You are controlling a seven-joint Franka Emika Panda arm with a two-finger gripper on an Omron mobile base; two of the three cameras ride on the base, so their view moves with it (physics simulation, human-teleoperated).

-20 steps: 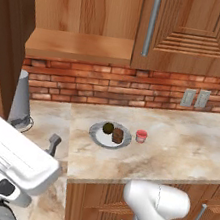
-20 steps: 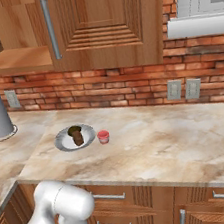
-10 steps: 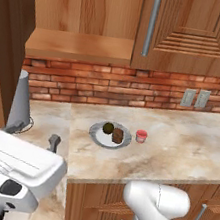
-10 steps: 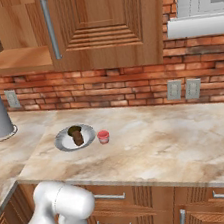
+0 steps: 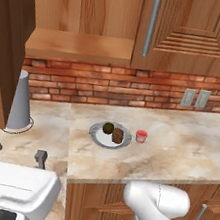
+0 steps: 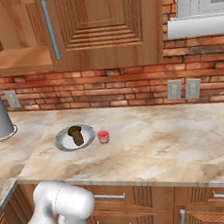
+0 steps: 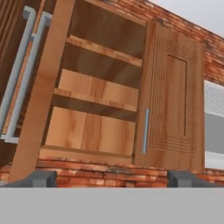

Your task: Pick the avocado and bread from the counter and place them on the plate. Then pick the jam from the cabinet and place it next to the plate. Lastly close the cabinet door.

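open cabinet (image 5: pixel 77 45) door cropped at left edge, bread (image 6: pixel 78 137) partly hiding avocado (image 6: pixel 73 130), jam (image 6: pixel 103 137) label unreadable

- The marbled counter (image 5: pixel 178 138) runs beneath my camera along a red brick wall, above wooden drawers.
- A scalloped plate (image 5: pixel 98 133) sits on it around the middle of its depth. It carries the avocado (image 5: pixel 108 127) and, just beside it, the bread (image 5: pixel 118 135).
- The jam (image 5: pixel 141 136) stands directly on the stone, just beside the plate's rim on the side toward the wall sockets.
- A tall grey canister (image 5: pixel 21 101) stands on the counter well apart from the plate, under the open cabinet.
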